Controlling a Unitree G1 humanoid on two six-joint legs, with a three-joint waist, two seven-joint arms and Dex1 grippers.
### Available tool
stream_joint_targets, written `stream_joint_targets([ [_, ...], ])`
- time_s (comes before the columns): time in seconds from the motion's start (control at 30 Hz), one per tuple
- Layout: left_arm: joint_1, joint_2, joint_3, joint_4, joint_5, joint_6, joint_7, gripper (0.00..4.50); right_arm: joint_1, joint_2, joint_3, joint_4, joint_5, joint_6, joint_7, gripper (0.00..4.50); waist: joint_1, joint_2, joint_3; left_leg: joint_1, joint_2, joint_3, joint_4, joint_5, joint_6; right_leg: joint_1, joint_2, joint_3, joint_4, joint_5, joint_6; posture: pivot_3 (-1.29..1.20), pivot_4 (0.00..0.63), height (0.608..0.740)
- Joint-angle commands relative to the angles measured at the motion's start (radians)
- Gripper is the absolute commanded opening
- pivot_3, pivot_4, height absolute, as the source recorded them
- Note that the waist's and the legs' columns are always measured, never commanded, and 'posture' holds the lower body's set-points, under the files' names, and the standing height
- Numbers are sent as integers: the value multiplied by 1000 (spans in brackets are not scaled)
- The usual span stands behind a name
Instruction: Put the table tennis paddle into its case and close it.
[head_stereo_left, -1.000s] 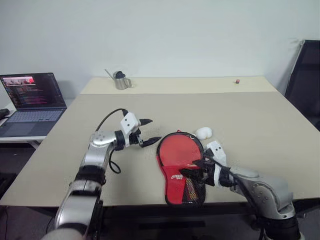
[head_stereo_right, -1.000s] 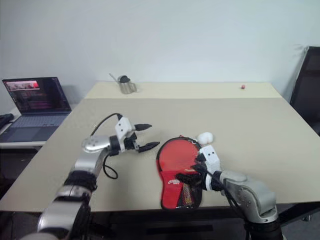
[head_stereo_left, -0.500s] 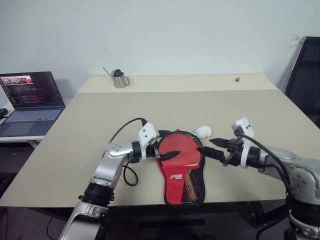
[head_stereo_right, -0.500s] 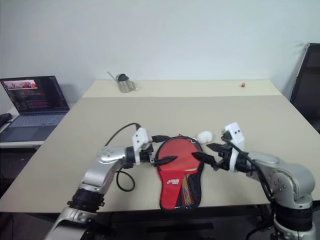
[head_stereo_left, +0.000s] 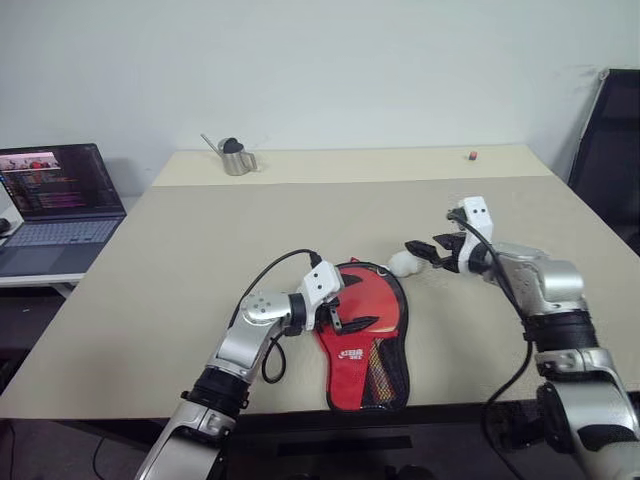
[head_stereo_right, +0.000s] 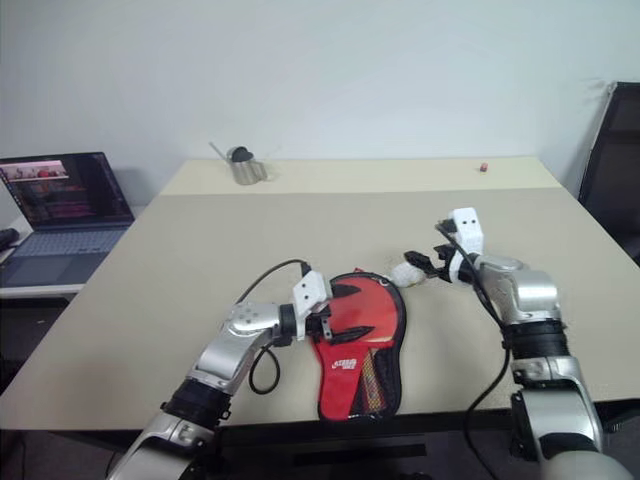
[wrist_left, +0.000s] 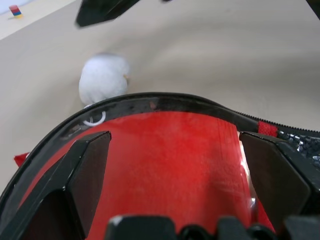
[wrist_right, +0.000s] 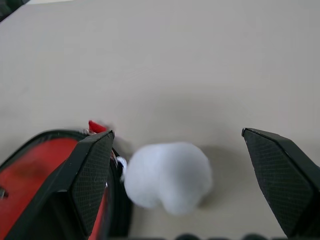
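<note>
The case (head_stereo_left: 352, 352) lies flat near the table's front edge, red side up, with mesh and a white logo on its narrow end and a black zipper rim. Inside the rim shows the round red face of the table tennis paddle (head_stereo_left: 378, 298). Its handle shows dimly under the mesh. My left gripper (head_stereo_left: 352, 305) hovers open over the round end, and its fingers (wrist_left: 90, 165) straddle the red face. My right gripper (head_stereo_left: 425, 252) is open just past the case's far rim. Its fingers (wrist_right: 92, 175) bracket a white fluffy ball (wrist_right: 167, 175) lying there. Whether either gripper touches anything I cannot tell.
The beige table (head_stereo_left: 200, 250) stretches wide behind the case. A metal cup (head_stereo_left: 237, 160) and a small red block (head_stereo_left: 471, 155) stand at the far edge. An open laptop (head_stereo_left: 60, 195) sits on a side desk at left. A black chair (head_stereo_left: 610, 140) stands at right.
My right gripper left the case's narrow end and swung forward and right to the white ball. My left gripper moved right over the case's round end. Both stayed open.
</note>
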Motion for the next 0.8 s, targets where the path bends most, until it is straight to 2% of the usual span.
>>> stream_joint_targets([
  [0.03,7,13,4,-38,-3,-9,5,4487,-53,22,-9,83,-31,-77,11,4500,0,0,0,0,0,0,0,0,0,0,0,0,0,0,0,0,150,740],
  [0.3,7,24,1,-30,-1,-12,6,4487,-89,66,24,294,-130,-232,34,4500,-1,1,0,0,0,0,0,0,0,0,0,0,1,0,0,0,150,740],
  [0.57,-17,9,-14,-1,9,-26,4,4487,-105,107,23,337,-160,-257,44,4500,-3,1,0,1,0,0,0,1,-1,0,0,0,2,0,0,0,150,740],
  [0.67,-28,4,-16,20,17,-40,4,4500,-99,108,39,331,-180,-264,45,3863,-3,1,1,1,0,0,0,1,-1,0,0,1,1,0,0,0,150,740],
  [0.8,-80,-12,-36,109,43,-92,-10,4500,-92,109,45,319,-201,-266,45,2446,-2,1,1,1,0,0,0,1,-2,0,0,0,2,0,0,0,150,740],
])
